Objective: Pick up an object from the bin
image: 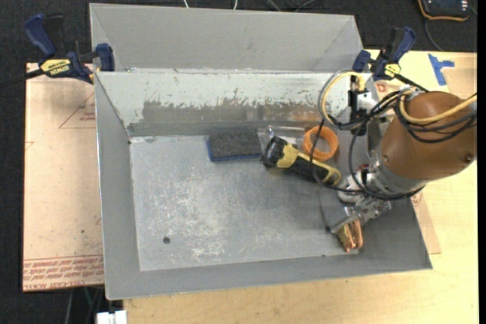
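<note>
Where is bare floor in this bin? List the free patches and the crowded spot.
Free: the wide bin floor from the left wall across to the middle, on the near side of the dark grey block. Crowded: the right side, with the black-and-yellow tool, orange ring and end effector.

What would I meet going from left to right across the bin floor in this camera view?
A dark grey block, then the black-and-yellow tool, then the robot's gripper at the right.

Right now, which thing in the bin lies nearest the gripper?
The black-and-yellow tool, its right end just up-left of the gripper; the orange ring sits behind it, the dark block farther left.
</note>
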Controlling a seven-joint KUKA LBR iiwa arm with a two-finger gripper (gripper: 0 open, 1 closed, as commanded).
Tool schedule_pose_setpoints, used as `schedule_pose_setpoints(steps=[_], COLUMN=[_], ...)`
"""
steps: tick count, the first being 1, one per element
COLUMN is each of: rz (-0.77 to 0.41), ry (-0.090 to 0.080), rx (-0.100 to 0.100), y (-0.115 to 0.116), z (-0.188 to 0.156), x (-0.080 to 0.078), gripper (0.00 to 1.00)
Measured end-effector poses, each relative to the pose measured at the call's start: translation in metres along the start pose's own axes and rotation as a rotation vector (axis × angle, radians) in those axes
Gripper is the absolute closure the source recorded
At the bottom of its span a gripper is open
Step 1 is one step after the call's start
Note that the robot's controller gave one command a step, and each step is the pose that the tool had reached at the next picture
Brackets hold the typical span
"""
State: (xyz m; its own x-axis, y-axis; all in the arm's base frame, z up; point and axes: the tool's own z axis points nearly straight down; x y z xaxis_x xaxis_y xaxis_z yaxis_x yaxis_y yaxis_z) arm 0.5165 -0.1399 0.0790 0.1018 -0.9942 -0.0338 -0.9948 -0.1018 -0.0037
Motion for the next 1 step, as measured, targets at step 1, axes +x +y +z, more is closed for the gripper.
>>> schedule_pose_setpoints(steps=[1], rz=[0.0], ry=[0.0], rx=[0.0], y=[0.0], z=[0.0], x=[0.0], gripper=[1.0])
